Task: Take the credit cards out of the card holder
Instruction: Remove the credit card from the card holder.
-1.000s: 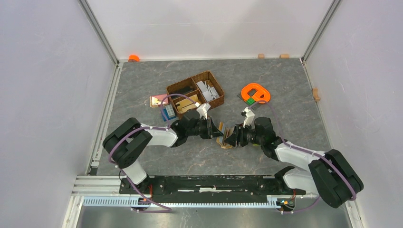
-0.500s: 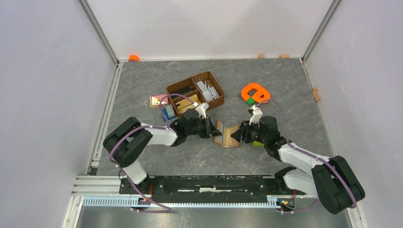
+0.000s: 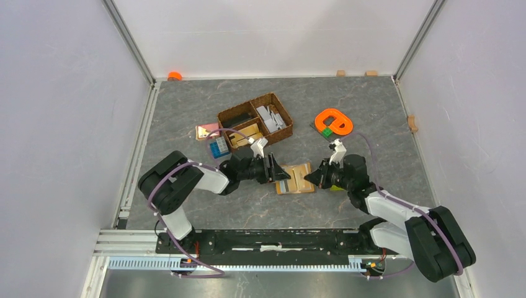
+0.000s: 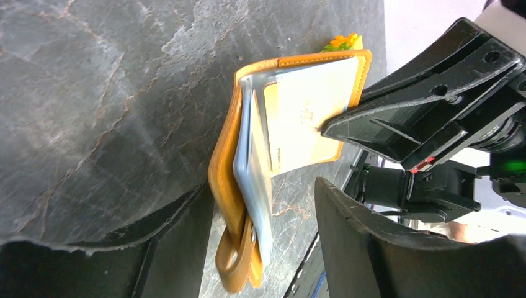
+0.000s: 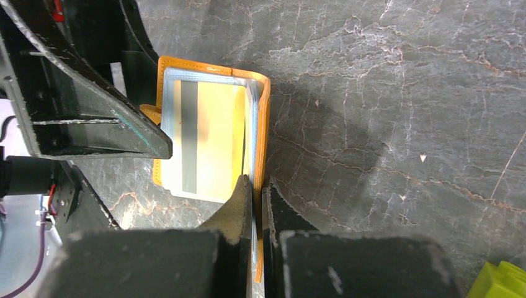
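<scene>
A yellow-green object (image 5: 503,280) is cut off by the bottom right corner of the right wrist view, unidentifiable. From above, items inside the wicker basket (image 3: 245,105) are too small to tell. Faint print on the card (image 4: 304,118) in the card holder (image 4: 221,180) is unreadable.

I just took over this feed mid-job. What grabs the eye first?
The mustard card holder lies open mid-table with a pale card showing inside. The right gripper is pinched shut on its right edge, and the left gripper is open at its left edge. Behind them sit a wicker basket and an orange ring.
</scene>
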